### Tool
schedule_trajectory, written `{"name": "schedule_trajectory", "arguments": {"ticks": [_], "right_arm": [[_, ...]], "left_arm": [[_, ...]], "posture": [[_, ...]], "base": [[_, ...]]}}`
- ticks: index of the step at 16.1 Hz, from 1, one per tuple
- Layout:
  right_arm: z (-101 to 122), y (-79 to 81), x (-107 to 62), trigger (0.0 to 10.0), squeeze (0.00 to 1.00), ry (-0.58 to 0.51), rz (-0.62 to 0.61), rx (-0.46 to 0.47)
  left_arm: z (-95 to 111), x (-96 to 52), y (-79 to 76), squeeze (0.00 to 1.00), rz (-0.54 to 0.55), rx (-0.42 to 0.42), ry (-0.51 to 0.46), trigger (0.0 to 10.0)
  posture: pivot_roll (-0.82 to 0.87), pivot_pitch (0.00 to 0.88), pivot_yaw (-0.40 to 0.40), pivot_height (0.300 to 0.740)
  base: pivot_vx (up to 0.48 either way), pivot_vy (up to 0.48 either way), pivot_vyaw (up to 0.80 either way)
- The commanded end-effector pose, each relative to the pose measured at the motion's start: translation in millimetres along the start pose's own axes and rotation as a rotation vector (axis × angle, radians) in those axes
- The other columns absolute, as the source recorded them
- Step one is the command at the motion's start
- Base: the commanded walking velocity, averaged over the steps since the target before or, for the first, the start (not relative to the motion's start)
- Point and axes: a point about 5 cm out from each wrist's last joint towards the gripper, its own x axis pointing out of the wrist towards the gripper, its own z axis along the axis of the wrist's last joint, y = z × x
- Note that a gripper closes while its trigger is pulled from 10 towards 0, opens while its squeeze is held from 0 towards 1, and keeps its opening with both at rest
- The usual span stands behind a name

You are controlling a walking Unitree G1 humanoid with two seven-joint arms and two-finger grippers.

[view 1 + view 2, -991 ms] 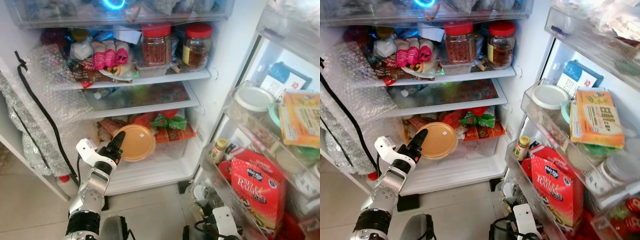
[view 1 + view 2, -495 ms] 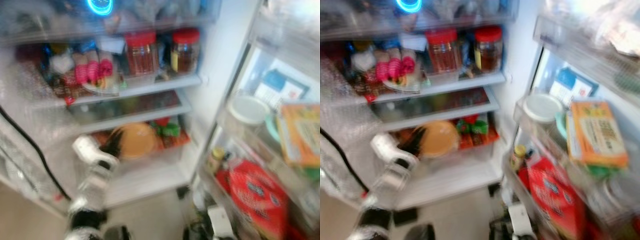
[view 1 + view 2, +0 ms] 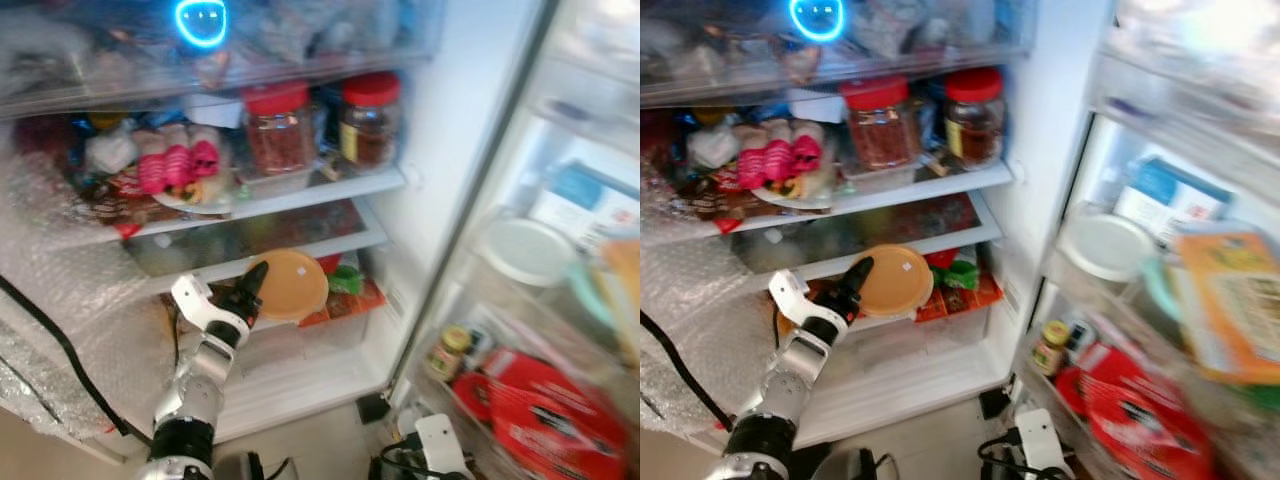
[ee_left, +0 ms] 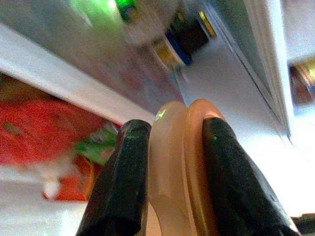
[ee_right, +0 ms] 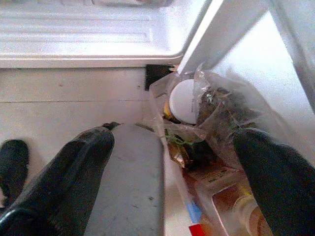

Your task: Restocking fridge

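My left gripper [image 3: 252, 292] is shut on a round orange-lidded container [image 3: 290, 285], held on edge in front of the fridge's lower shelf [image 3: 300, 235]. In the left wrist view the container [image 4: 172, 162] sits clamped between the two black fingers [image 4: 120, 182]. The right gripper [image 5: 172, 167] hangs low by the floor with its fingers spread wide and nothing between them. The fridge stands open, its shelves crowded.
Two red-lidded jars [image 3: 278, 130] and wrapped food [image 3: 170, 165] fill the upper shelf. Red and green packets [image 3: 345, 285] lie in the drawer behind the container. The open door [image 3: 540, 330] on the right holds a red bag, a small jar and a white lid. Bubble wrap [image 3: 70, 300] hangs at left.
The camera has shifted, so the whole scene moved. My left gripper has moved the orange container while keeping it at about the same height.
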Motion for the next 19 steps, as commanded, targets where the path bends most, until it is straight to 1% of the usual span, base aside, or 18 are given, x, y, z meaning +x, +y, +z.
{"name": "schedule_trajectory", "arguments": {"ticks": [1,6,13,14,16,19], "right_arm": [[-31.3,1.5,-7.5,10.0,0.00,0.129,0.005,-0.005],[-31.1,1.4,-7.5,10.0,0.00,0.129,0.004,-0.006],[-32.6,1.7,-8.0,10.0,0.00,0.132,0.006,-0.006],[-32.5,1.8,-8.0,10.0,0.00,0.132,0.006,-0.006],[-32.3,1.8,-7.9,10.0,0.00,0.131,0.006,-0.006],[-32.4,1.2,-7.9,10.0,0.00,0.132,0.006,-0.007]], "left_arm": [[7.1,-3.2,6.5,0.00,0.022,0.016,-0.020,10.0],[7.0,-2.3,6.0,0.00,0.020,0.014,-0.025,10.0],[13.5,-0.2,6.6,0.00,0.047,0.020,-0.077,10.0],[15.7,1.7,6.8,0.00,0.053,0.017,-0.098,10.0],[19.2,4.1,7.1,0.00,0.072,0.021,-0.125,10.0],[27.6,11.0,10.5,0.00,0.138,0.045,-0.174,10.0]], "posture": [[-0.12,0.058,-0.017,0.624],[-0.12,0.056,-0.017,0.624],[-0.13,0.070,-0.019,0.624],[-0.13,0.070,-0.019,0.624],[-0.13,0.073,-0.021,0.624],[-0.13,0.075,-0.024,0.624]], "base": [[0.281,0.000,0.00],[0.273,0.000,0.00],[0.000,0.000,0.00],[0.000,0.000,0.00],[0.000,0.000,0.00],[0.000,0.000,0.00]]}}
